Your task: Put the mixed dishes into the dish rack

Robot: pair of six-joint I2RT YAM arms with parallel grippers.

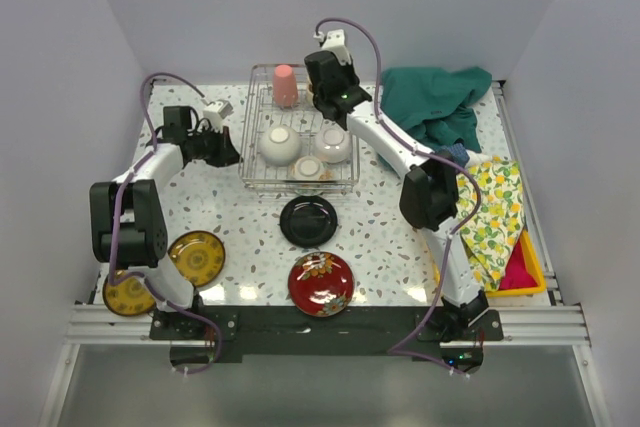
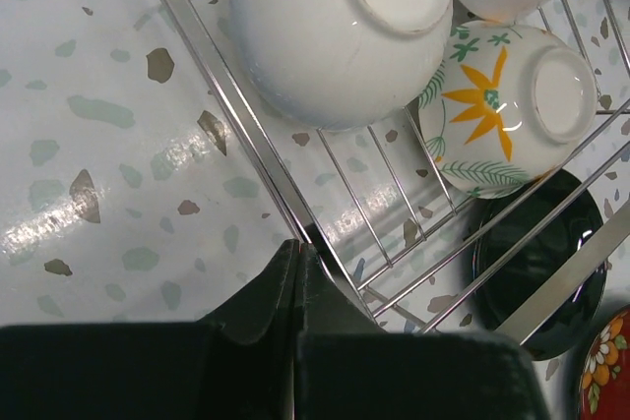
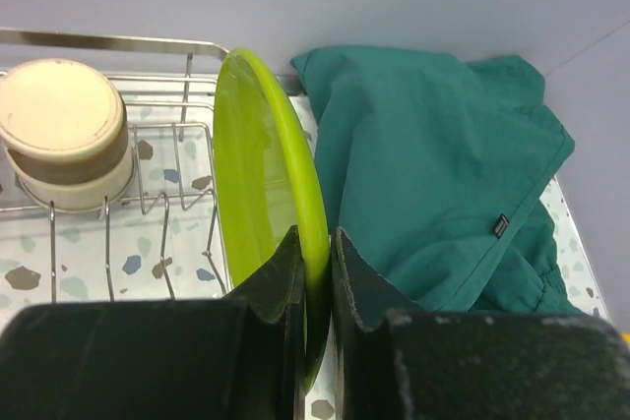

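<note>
Now our right claw [image 3: 316, 253] pinches the green plate [image 3: 258, 174] upright over the rack [image 3: 108, 42]; released crooked, it could topple toward the cloth [image 3: 433, 154]. Our left claw [image 2: 298, 263] is closed, empty.

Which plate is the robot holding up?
The lime-green plate, pinched by its rim in the right gripper. The black plate, red plate and two gold plates lie flat on the table.
</note>
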